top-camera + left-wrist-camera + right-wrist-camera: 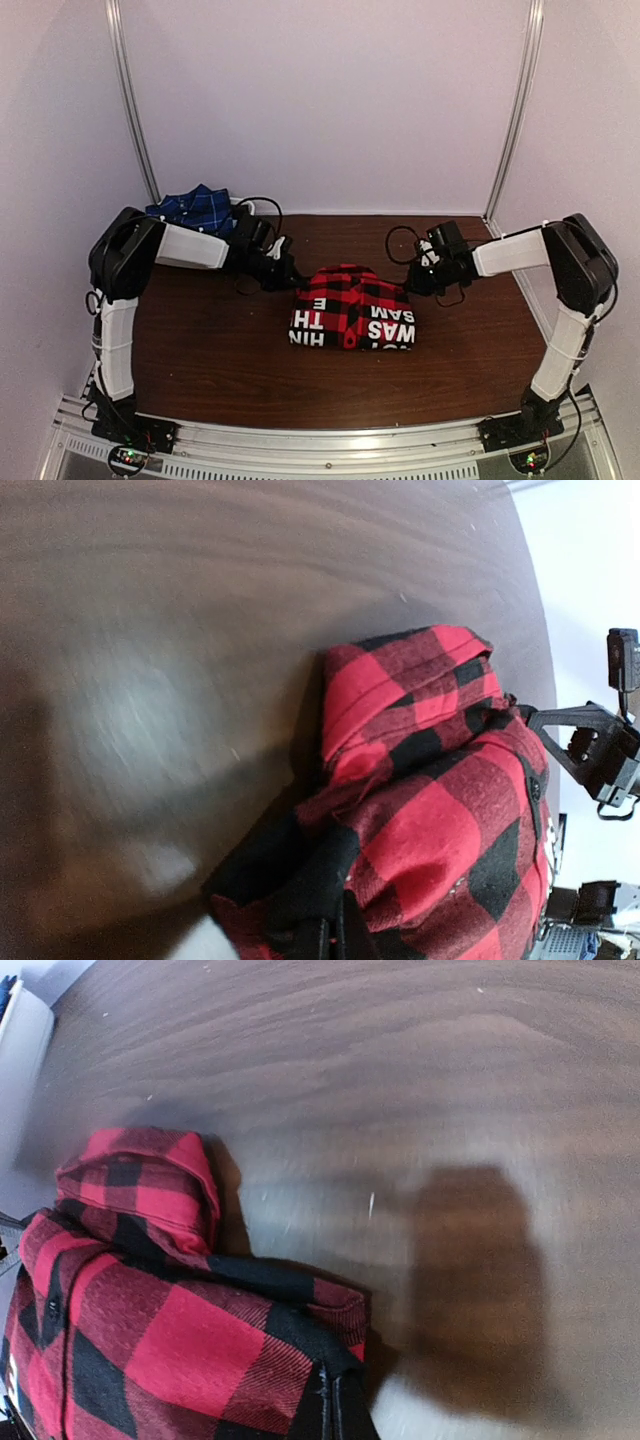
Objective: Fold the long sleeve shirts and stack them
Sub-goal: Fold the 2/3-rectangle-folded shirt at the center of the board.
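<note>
Left gripper (332,942): jaws are sitting closed, pinching a bunched corner of the red-and-black shirt (440,820); cloth is showing sharp at the tips while the table (200,630) beyond is smearing, so I'm reading this as a real hold

Right gripper (335,1410): fingers are pressing together on the shirt's other far corner, its black hem running right into the tips

Shirt against the grippers: the red-and-black bundle is lying mid-table between the two arms, each gripper holding one of its far corners; white block letters are facing up along the near edge

Further out: the navy shirt (195,210) is sitting crumpled at the far left corner, behind the left arm, well apart from the red one

Progress: the red shirt is looking compact and nearly folded; the navy one is looking untouched, so its fold and the stacking are waiting; I'm calling this roughly the halfway mark
</note>
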